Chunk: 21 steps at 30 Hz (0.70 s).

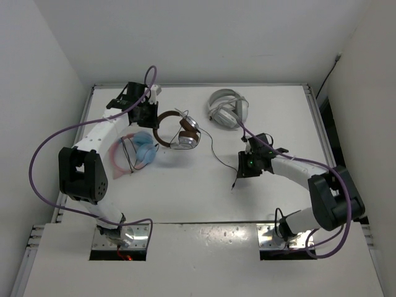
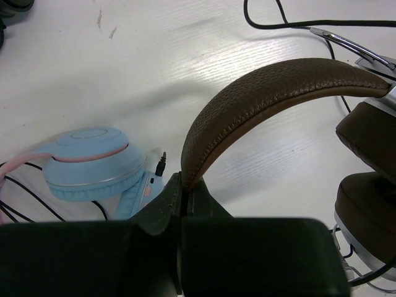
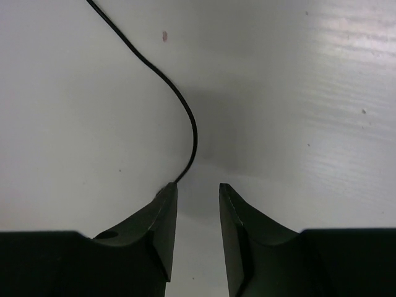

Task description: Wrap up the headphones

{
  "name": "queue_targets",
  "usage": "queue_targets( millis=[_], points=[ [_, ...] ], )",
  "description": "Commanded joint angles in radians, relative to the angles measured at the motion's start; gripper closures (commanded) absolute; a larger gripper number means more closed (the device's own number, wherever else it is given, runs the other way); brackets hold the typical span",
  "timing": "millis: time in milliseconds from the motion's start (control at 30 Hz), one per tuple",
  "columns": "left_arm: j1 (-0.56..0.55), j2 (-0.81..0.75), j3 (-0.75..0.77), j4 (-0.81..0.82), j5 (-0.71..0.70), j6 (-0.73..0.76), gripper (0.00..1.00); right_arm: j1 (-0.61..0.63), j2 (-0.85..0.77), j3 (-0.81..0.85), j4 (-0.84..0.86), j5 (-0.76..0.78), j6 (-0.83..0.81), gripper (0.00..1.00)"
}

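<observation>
Brown-banded headphones (image 1: 187,133) held above white bench (image 1: 185,201)
Left hand (image 2: 180,193) clamps the headband (image 2: 266,90); right hand (image 3: 198,201) parted beside the thin black cable (image 3: 186,110).

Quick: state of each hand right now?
Left hand: closed on the headphones, at the headband.
Right hand: open, holding nothing; cable runs to one fingertip.

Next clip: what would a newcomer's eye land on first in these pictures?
The brown headphones, left of centre, have their headband pinched in the left gripper. Their thin black cable trails across to the right gripper, whose jaws stand parted with the cable at one fingertip. A pair of blue headphones lies beside the left arm, and white headphones lie at the far side.
</observation>
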Motion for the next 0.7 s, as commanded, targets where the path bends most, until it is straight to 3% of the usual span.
queue_targets(
  millis=[0,333,667],
  points=[
    [0.007,-0.007,0.012,0.050,0.040,-0.025,1.00,0.030,0.034,0.069,0.076,0.044,0.024,0.67],
    [0.007,-0.007,0.002,0.059,0.040,-0.016,1.00,0.039,0.167,0.135,0.085,0.075,0.033,0.67],
    [0.016,-0.007,0.002,0.059,0.040,-0.016,1.00,0.039,0.187,0.144,0.074,0.075,0.033,0.69]
  ],
)
